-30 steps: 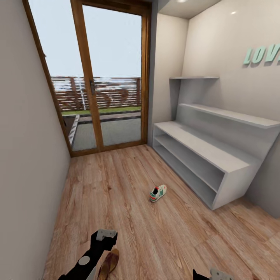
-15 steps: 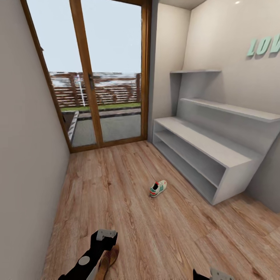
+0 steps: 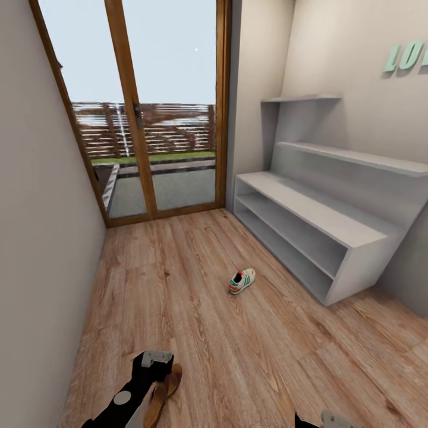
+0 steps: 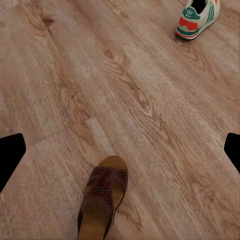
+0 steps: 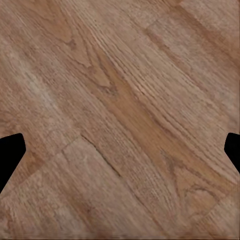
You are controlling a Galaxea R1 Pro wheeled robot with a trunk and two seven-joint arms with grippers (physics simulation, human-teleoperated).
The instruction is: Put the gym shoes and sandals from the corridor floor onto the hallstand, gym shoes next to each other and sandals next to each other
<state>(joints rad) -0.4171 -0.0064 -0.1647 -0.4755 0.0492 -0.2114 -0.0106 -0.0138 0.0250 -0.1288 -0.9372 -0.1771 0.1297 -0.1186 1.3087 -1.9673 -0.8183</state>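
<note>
One gym shoe (image 3: 241, 280), white with green stripes and red accents, lies on the corridor floor (image 3: 196, 309) in front of the hallstand (image 3: 333, 223); it also appears far off in the left wrist view (image 4: 199, 17). One brown sandal (image 3: 164, 387) lies close by, partly hidden by my left arm, and its woven straps show in the left wrist view (image 4: 103, 199). My left gripper (image 3: 152, 360) hangs open above the floor just beyond the sandal's toe (image 4: 124, 150). My right gripper (image 5: 123, 147) is open over bare planks, its tip at the head view's lower edge (image 3: 326, 419).
A wood-framed glass door (image 3: 157, 113) closes the corridor's far end. Plain walls stand on the left (image 3: 41, 238) and behind the hallstand, with green letters (image 3: 407, 56) on the right wall. The hallstand's shelves hold nothing.
The whole head view has shifted, so the camera moved; shoe, door and hallstand now sit higher in the picture. The shoe and sandal lie where they were. Both grippers stay open.
</note>
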